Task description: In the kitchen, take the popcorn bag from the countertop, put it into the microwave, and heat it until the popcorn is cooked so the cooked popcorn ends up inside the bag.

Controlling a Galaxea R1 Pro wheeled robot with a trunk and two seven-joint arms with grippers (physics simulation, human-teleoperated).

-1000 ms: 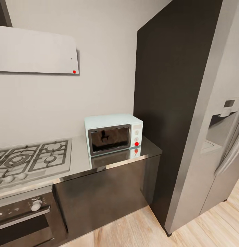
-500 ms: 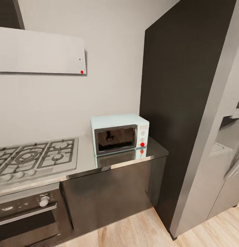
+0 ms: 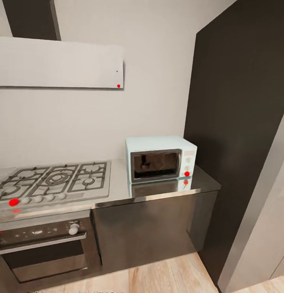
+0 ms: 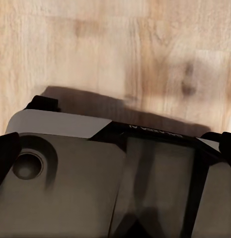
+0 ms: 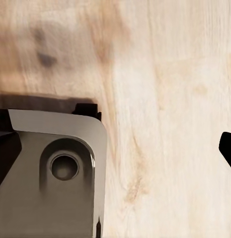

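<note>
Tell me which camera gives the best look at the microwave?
The head view: the microwave stands whole on the countertop, door shut, facing the camera. Both wrist views look down at wooden floor instead.

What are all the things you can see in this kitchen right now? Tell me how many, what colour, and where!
microwave: one, pale blue-white, door shut, on the countertop's right end beside the fridge's tall dark side.
countertop: one, grey steel look, along the wall.
gas hob: one, steel, set in the countertop left of the microwave.
oven: one, black, under the hob.
hood: one, flat white, on the wall above the hob.
fridge: one, steel front with dark charcoal side, at the right.
floor: pale wood planks.
robot base: grey with black parts, over the floor in both wrist views.
</note>
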